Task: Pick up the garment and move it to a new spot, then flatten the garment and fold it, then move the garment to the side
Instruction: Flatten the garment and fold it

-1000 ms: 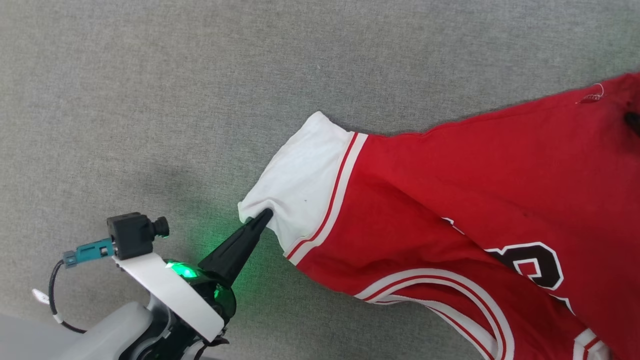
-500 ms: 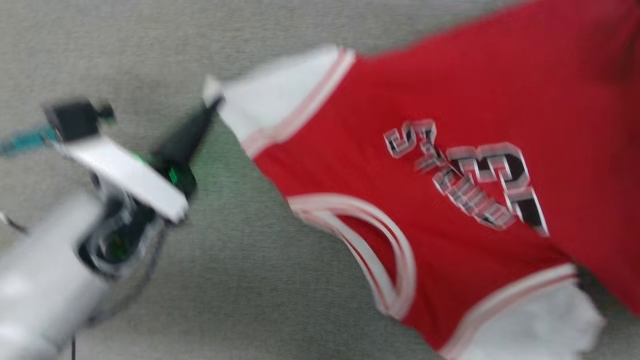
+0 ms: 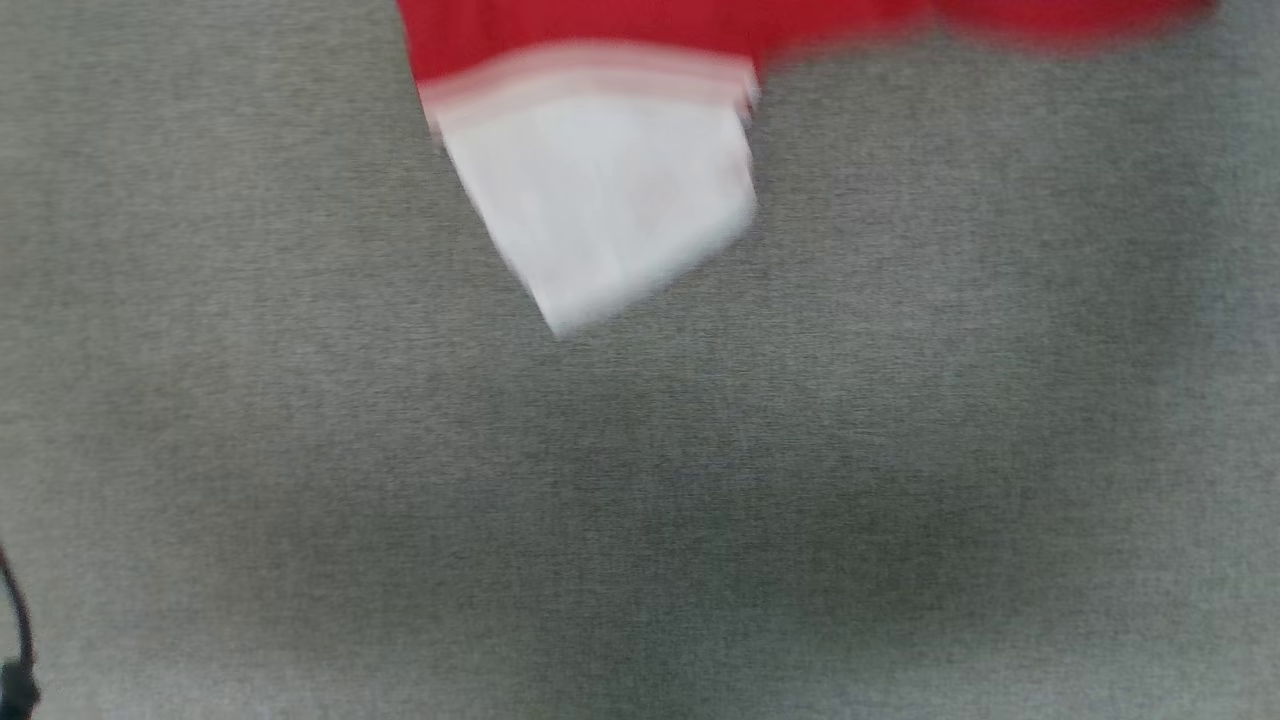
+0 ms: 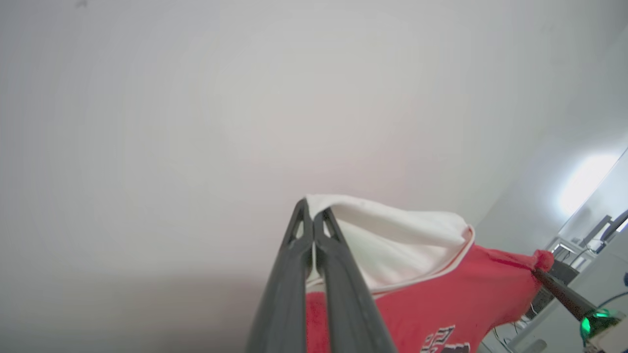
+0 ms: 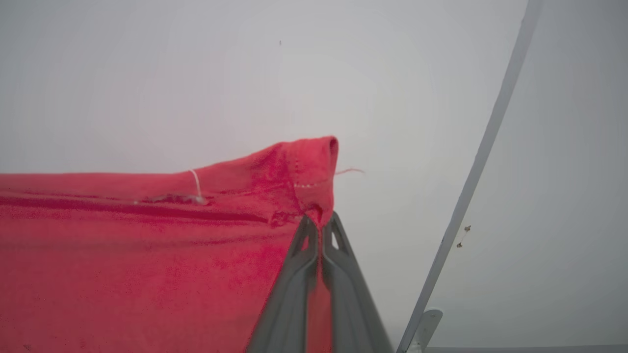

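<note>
Lifted since a second ago: the garment [image 3: 600, 190], then spread flat on the grey surface [image 3: 640, 500], now hangs above it; the head camera has stayed still, so the shift is the garment's own. Item, garment: red jersey, held in the air, with a red strip and one white sleeve [image 3: 610, 200] drooping at the far edge of the blurred head view. Item, left end effector [image 4: 312, 215]: fingers pressed together on the edge of a white sleeve [image 4: 392, 245]. Item, right end effector [image 5: 319, 223]: fingers pressed together on a red hem corner [image 5: 304, 166], where a loose thread [image 5: 351, 171] trails. Hazards, judged: both holds are thin pinches at the very edge of the cloth, and the blur suggests fast travel, so a swing or tug could pull either edge free and drop that side. One hold on a sleeve and one on a hem likely sets the cloth hanging askew; laid down so, it could land twisted, with the drooping sleeve tucked under, making flattening harder.
</note>
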Controlling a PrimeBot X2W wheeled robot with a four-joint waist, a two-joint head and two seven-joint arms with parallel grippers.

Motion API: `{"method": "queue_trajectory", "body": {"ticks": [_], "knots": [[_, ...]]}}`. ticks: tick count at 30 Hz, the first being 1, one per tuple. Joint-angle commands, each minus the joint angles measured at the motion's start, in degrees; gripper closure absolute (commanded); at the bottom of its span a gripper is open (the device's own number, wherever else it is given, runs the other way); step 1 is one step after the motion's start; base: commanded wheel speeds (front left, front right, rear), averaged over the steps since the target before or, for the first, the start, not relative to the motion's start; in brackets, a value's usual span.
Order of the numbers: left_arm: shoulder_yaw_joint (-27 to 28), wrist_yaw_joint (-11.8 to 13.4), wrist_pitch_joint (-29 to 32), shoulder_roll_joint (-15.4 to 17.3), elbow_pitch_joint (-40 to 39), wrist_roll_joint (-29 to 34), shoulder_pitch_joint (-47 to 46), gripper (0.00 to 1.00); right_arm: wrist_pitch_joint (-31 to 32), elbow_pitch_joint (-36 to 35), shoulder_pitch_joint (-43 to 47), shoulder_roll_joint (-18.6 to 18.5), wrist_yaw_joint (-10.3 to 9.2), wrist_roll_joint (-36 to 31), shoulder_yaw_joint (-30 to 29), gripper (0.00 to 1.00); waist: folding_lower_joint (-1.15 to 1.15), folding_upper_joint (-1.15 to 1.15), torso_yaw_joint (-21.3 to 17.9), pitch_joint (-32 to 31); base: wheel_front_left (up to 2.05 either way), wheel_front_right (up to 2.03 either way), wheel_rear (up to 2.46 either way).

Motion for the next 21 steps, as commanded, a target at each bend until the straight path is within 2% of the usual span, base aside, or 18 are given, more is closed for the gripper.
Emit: {"method": "queue_trajectory", "body": {"ticks": [1, 6, 9, 16, 21], "knots": [[1.0, 0.2, -1.1, 0.0, 1.9, 0.8, -3.5, 1.00, -2.2, 1.7, -2.6, 0.2, -0.19, -1.4, -1.3, 1.00, 0.00, 0.00, -0.9, 0.4, 0.00, 0.00, 0.00], [3.5, 0.2, -4.2, -1.2, 3.6, -1.2, -8.4, 1.00, -6.3, 6.2, -6.7, 1.1, -0.25, -3.7, -3.3, 1.00, 0.00, 0.00, -1.0, -0.1, 0.00, 0.00, 0.00], [2.4, 0.2, -3.0, -2.0, 2.4, -2.3, -5.5, 1.00, -7.7, 9.6, -5.6, 1.0, -0.25, -4.0, -2.7, 1.00, 0.00, 0.00, -0.6, -0.7, 0.00, 0.00, 0.00], [-1.6, 0.1, -2.9, -1.4, -7.3, -6.3, 12.2, 1.00, -7.5, 13.2, 4.5, -1.1, -0.23, -0.1, 2.0, 1.00, 0.00, 0.00, 0.4, -2.7, 0.00, 0.00, 0.00], [-3.1, 0.1, -5.2, -0.6, -17.0, -9.3, 29.1, 1.00, -5.6, 9.9, 16.3, -3.5, -0.22, 6.5, 6.0, 1.00, 0.00, 0.00, 1.1, -4.9, 0.00, 0.00, 0.00]]}}
